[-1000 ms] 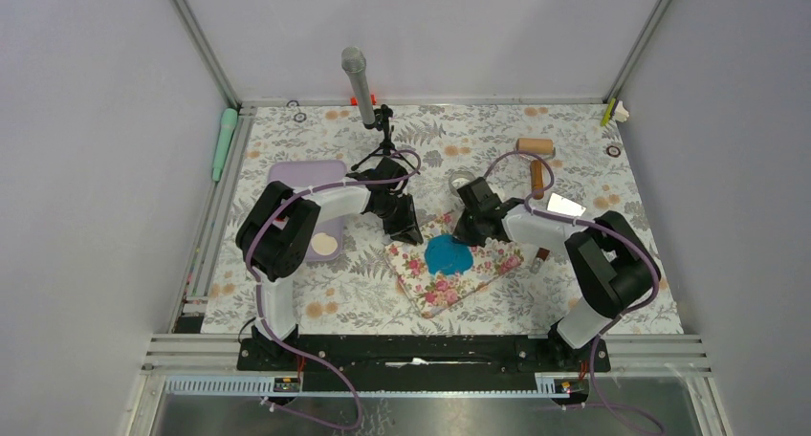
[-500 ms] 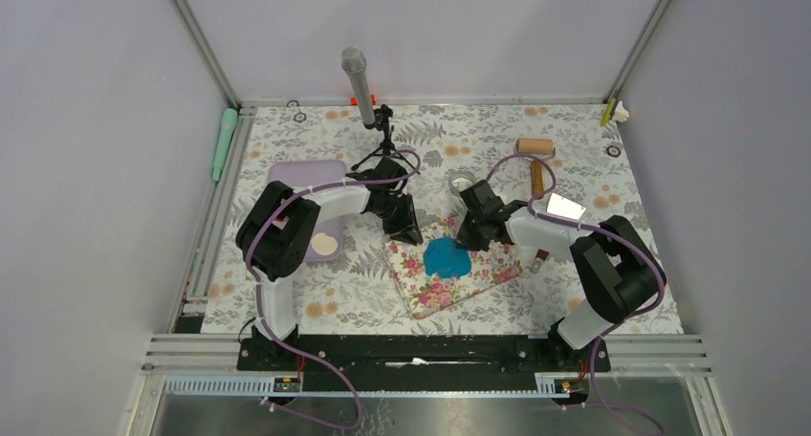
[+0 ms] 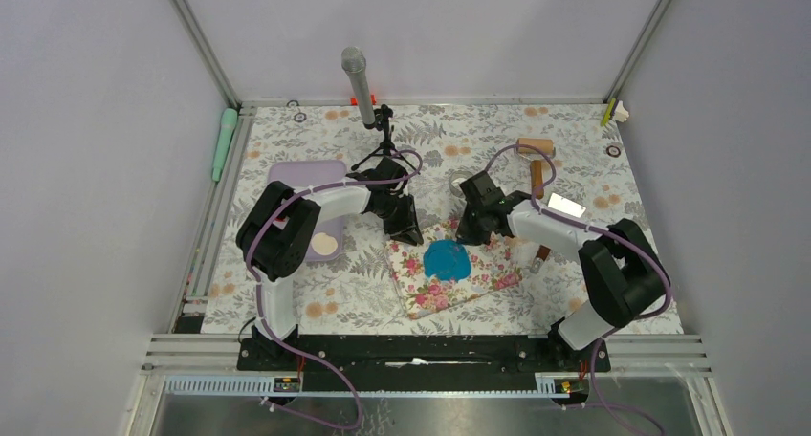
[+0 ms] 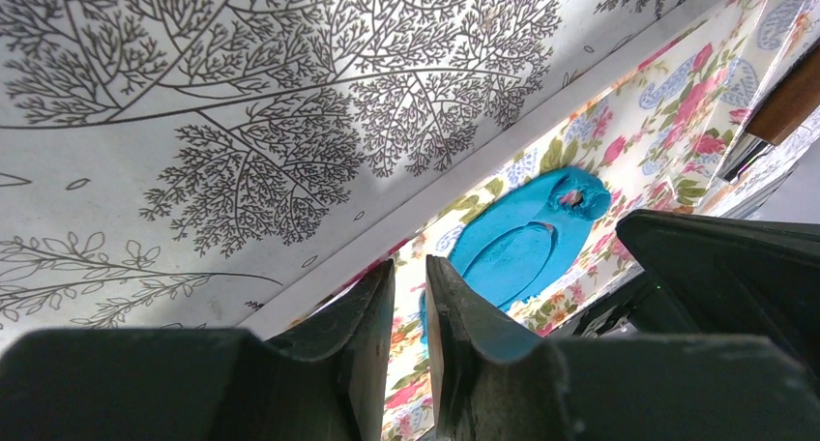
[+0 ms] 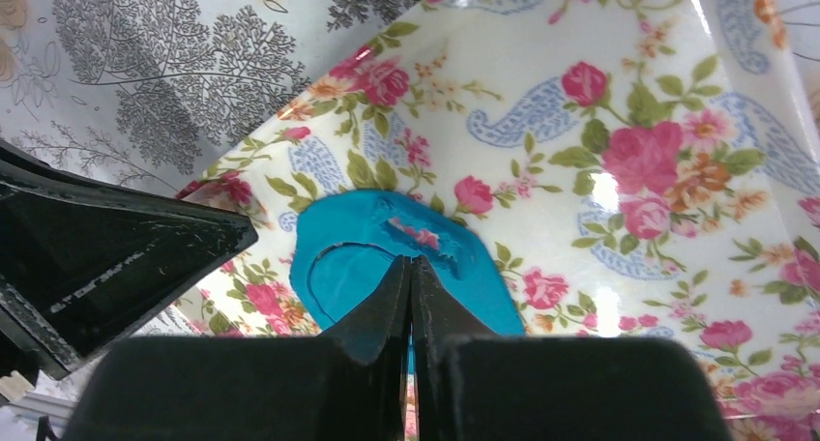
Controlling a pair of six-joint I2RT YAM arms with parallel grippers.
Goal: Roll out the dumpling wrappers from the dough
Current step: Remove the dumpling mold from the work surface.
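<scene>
The dough (image 3: 447, 259) is a flattened bright blue sheet on the floral pink mat (image 3: 449, 288). A round dumpling wrapper outline (image 5: 338, 286) is cut into it and still sits in the sheet, and there is a small tear near the sheet's far edge. My right gripper (image 5: 410, 259) is shut with nothing in it, its tips just above the dough's far right part (image 3: 466, 235). My left gripper (image 4: 408, 262) stands at the mat's far left corner (image 3: 409, 235). Its jaws are a narrow gap apart, and the mat and the dough's edge show through.
A wooden roller (image 3: 536, 159) lies at the back right and a metal ring (image 3: 460, 181) lies behind the mat. A purple tray (image 3: 301, 183) with a cream disc (image 3: 325, 245) sits to the left. A microphone on a tripod (image 3: 357, 82) stands at the back.
My right arm has swung a little, its elbow moving right and its gripper edging up and left over the dough. The left arm and the mat have hardly moved.
</scene>
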